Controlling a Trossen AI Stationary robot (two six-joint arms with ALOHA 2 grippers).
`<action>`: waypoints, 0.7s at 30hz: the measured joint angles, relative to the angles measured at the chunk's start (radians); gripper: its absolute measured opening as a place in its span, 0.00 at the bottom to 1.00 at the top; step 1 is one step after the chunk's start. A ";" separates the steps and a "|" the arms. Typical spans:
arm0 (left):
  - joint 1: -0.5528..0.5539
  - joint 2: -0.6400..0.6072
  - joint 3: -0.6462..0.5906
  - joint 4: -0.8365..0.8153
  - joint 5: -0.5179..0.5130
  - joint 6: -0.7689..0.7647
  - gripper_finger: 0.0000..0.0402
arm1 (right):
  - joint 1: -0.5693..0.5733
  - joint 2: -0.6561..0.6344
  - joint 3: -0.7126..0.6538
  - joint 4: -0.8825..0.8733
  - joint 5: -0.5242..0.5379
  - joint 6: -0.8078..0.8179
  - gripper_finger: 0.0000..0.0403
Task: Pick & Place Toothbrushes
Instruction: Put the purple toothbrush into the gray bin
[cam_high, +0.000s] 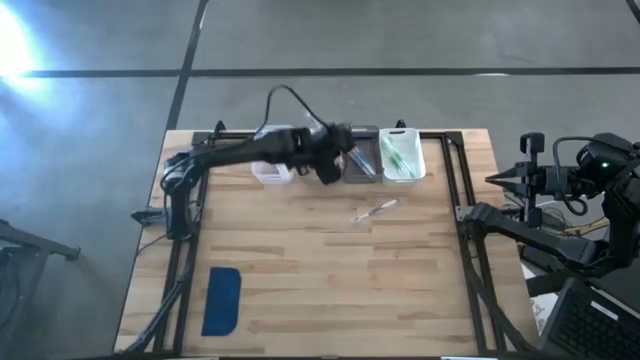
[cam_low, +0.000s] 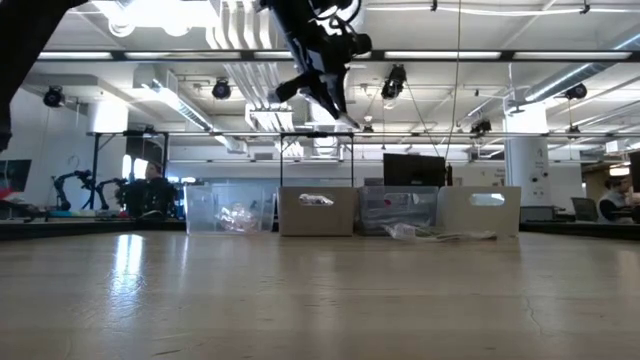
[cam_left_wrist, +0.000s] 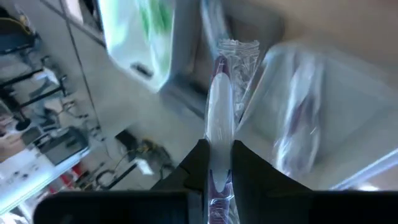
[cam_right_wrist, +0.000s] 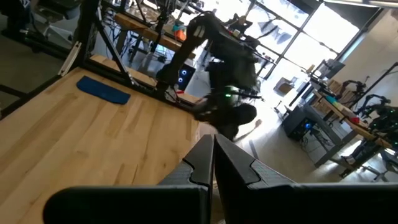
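My left gripper is shut on a translucent toothbrush with purple accents, high over the row of bins at the table's far edge. In the low view the gripper hangs well above the table. A white bin holds green-accented toothbrushes. One more toothbrush lies flat on the wood in front of the bins. My right gripper waits shut beyond the table's right edge. My left gripper pinches the toothbrush's handle between its two fingers. The brush lies along the fingers, its handle end sticking out past the tips. It slants downward and is lifted clear above the bins.
Along the far edge stand a small white bin, a grey bin and the white bin with green brushes. A clear bin under the gripper holds a purple-accented brush. A dark-blue pad lies near the front left.
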 joint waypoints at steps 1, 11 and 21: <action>0.021 0.001 0.014 0.000 0.006 0.026 0.11 | 0.000 0.000 0.000 0.000 0.000 0.000 0.02; 0.192 0.014 0.096 -0.036 0.267 0.071 0.11 | 0.000 0.000 0.000 0.000 0.000 0.000 0.02; 0.237 0.101 0.079 -0.203 0.384 0.046 0.11 | 0.000 0.000 0.000 0.000 0.000 0.000 0.02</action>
